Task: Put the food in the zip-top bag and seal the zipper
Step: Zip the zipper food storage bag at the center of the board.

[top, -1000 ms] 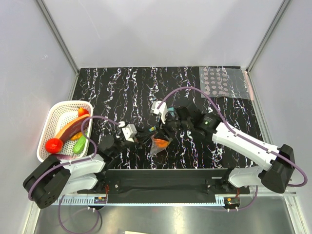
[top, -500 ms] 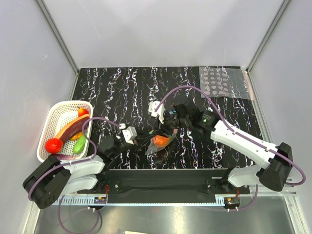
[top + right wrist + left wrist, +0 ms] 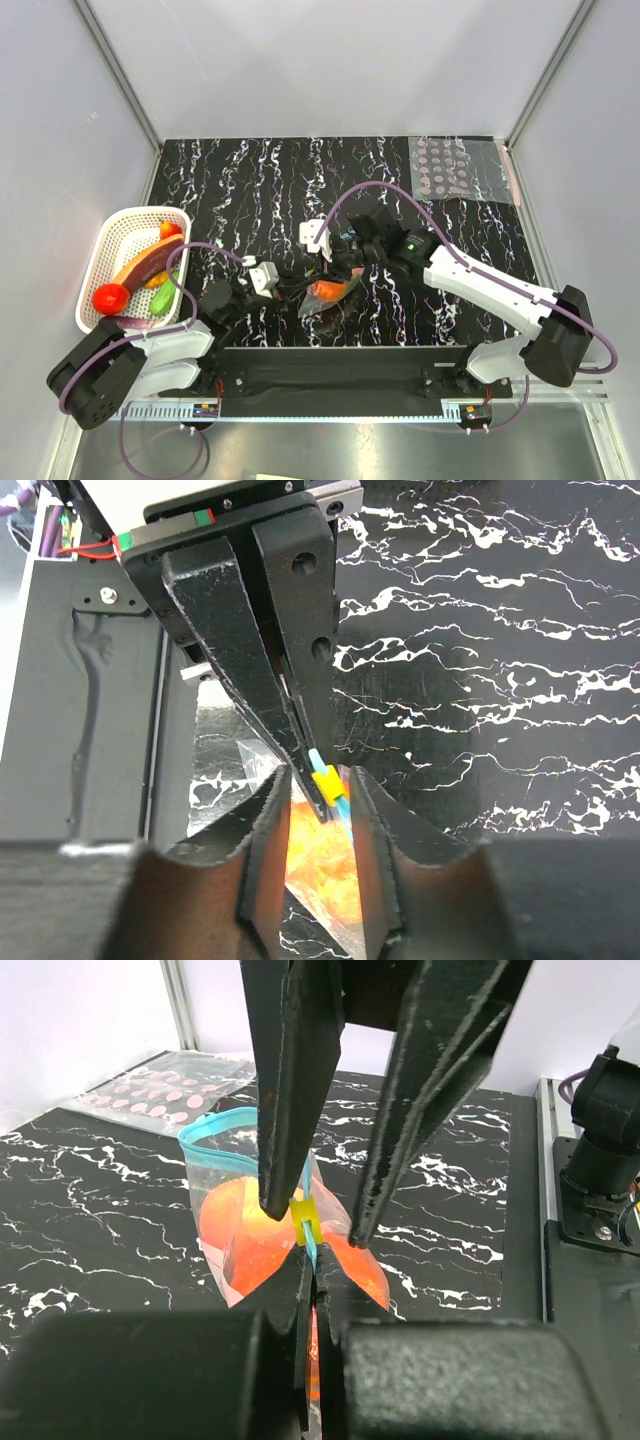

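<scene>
The clear zip-top bag point(image 3: 322, 296) hangs above the black marbled table between my two grippers, with an orange food shape point(image 3: 245, 1235) showing through it; other fruits in it cannot be told. My left gripper point(image 3: 312, 1282) is shut on the light blue zipper point(image 3: 216, 1123) at the near end of the bag. A yellow slider point(image 3: 302, 1222) sits on the strip just beyond its tips. My right gripper point(image 3: 320, 805) is open, one finger on each side of the slider point(image 3: 326, 782), not touching it. The strip's far end loops open.
A white basket point(image 3: 100, 250) at the left holds a red tomato point(image 3: 110, 296), a purple eggplant point(image 3: 145, 262) and green and orange pieces. A clear dotted sheet point(image 3: 455, 168) lies at the back right. The arms' black base bar runs along the near edge.
My right gripper has moved left and closer to the left gripper, over the bag's top edge. The bag has tipped from hanging upright to leaning lower and to the right.
</scene>
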`<state>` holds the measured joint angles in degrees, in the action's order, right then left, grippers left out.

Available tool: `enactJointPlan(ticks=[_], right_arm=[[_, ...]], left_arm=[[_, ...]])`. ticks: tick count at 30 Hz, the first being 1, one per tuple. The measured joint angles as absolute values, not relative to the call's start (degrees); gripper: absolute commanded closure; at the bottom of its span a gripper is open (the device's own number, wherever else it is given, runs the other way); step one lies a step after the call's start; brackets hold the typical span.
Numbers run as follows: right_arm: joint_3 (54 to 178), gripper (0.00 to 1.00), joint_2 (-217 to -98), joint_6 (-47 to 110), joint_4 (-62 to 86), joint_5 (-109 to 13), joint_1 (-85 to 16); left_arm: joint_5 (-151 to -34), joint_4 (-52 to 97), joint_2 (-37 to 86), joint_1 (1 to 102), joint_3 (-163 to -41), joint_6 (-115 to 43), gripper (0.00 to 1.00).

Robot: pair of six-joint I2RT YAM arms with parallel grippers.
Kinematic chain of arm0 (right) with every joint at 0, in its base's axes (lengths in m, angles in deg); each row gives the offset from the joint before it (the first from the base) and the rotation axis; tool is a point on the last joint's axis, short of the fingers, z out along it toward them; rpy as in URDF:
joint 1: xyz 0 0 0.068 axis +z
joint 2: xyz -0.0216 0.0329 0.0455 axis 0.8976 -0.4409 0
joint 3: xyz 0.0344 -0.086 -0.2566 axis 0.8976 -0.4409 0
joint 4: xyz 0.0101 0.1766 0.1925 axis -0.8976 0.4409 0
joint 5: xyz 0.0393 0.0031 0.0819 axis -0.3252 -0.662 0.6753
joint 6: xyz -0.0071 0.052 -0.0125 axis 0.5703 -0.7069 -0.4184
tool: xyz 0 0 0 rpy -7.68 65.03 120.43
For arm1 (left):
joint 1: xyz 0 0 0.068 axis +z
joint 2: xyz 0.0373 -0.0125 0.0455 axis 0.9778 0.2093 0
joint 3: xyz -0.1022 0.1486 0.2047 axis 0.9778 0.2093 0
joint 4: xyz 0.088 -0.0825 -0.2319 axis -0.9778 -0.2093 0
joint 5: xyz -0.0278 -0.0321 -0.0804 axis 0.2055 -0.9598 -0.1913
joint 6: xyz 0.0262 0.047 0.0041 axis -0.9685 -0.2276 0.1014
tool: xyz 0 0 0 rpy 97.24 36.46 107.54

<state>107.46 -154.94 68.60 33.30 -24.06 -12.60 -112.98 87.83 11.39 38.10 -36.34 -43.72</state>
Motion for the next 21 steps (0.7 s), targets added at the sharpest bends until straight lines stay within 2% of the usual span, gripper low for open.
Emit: enactJointPlan(ticks=[13, 15, 21], right_arm=[[107.5, 0.86, -155.5, 69.9, 33.8, -24.1, -12.6], [107.5, 0.92, -155.7, 70.0, 33.8, -24.1, -12.6], [107.5, 0.95, -156.4, 70.1, 33.8, -24.2, -12.6]], left_arm=[[-113.5, 87.8, 11.4, 38.6, -35.7, -43.7, 1.00], [-113.5, 87.8, 11.4, 38.8, -35.7, -43.7, 1.00], [-113.5, 88.2, 11.4, 39.3, -34.9, -43.2, 1.00]])
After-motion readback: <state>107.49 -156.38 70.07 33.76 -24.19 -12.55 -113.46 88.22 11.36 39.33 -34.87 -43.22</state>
